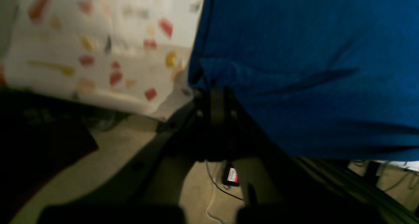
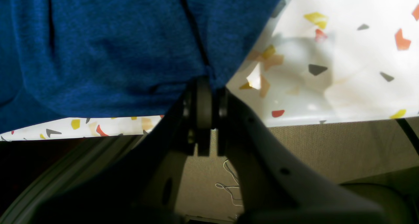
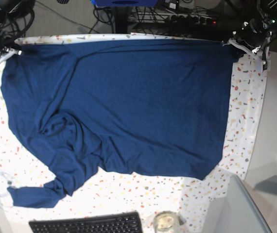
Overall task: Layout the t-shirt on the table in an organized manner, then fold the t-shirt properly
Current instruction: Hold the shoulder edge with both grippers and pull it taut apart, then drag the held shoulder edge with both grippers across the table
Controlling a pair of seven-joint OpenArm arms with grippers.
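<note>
T-shirt (image 3: 129, 102) lies spread across the table (image 3: 248, 121); left end effector (image 1: 216, 86) and right end effector (image 2: 204, 78) each pinch its top-edge corners, clamped tight.

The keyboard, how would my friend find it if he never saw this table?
Start at the big blue t-shirt spread over the speckled table. Go to the table edge farthest from the two arms holding the shirt, just past the sleeve that trails off there. The keyboard is the long black bar of keys, next to a round glass jar and the only black thing on the cloth.
</note>
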